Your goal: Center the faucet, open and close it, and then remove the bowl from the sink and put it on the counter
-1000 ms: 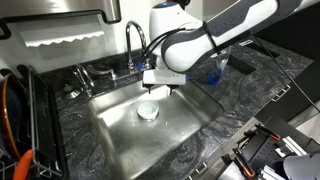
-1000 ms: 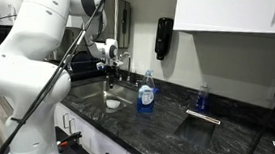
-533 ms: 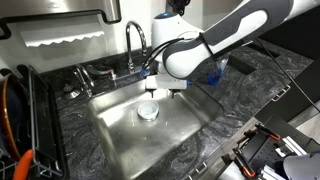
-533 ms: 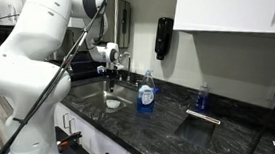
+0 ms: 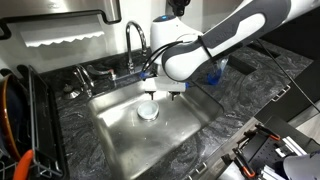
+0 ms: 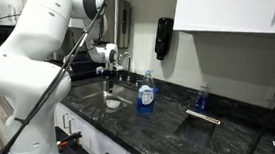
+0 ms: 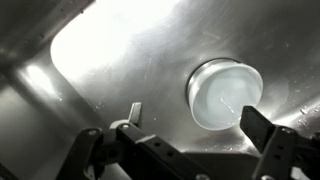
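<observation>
1. The end effector is wide open with nothing between its fingers. In the wrist view it points down into the sink, and the bowl shows below it, off-center and closer to one finger than the other.
2. In an exterior view, the end effector hangs just above the bowl and slightly to one side, not touching it. My read is it's open and pointing down to line up a grab on the rim, so it probably needs a small sideways nudge before dropping.
3. The bowl sits upright and looks empty, about mid-basin on the floor of the sink. It's shallow with a thin rim, so pinching the edge seems the likely way to lift it. It could slip or tip if the grip is shallow.
4. The faucet stands behind the basin, its spout arching in over the sink. I see no water running, so I'd guess the faucet part is done and the bowl is the step in hand.
5. The white arm reaches in over the dark veined stone surface, which has plenty of bare room beside the sink for setting the bowl down.
6. Around the room: a blue soap bottle stands on the surface near the basin, a dish rack sits at the far side, and white cabinets hang on the wall.
</observation>
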`<state>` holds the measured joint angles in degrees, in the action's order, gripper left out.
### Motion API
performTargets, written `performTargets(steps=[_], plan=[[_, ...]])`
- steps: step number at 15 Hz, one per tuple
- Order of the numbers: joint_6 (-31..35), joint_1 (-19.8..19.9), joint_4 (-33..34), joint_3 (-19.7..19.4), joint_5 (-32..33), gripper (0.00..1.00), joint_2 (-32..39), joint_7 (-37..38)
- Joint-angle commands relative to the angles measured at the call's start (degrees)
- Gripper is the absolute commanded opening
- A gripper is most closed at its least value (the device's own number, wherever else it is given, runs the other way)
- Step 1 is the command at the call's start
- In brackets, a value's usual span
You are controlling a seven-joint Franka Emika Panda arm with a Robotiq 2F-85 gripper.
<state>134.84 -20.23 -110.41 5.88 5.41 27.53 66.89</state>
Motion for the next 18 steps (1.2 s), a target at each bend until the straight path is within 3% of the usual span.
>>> performTargets(steps=[1, 8, 18], plan=[[0.0, -2.2, 0.4, -1.7, 1.5, 1.0, 1.0, 3.9], [0.6, -4.3, -0.5, -3.5, 5.8, 1.0, 3.0, 13.5], [8.1, -2.7, -0.4, -5.1, 4.8, 1.0, 8.4, 13.3]])
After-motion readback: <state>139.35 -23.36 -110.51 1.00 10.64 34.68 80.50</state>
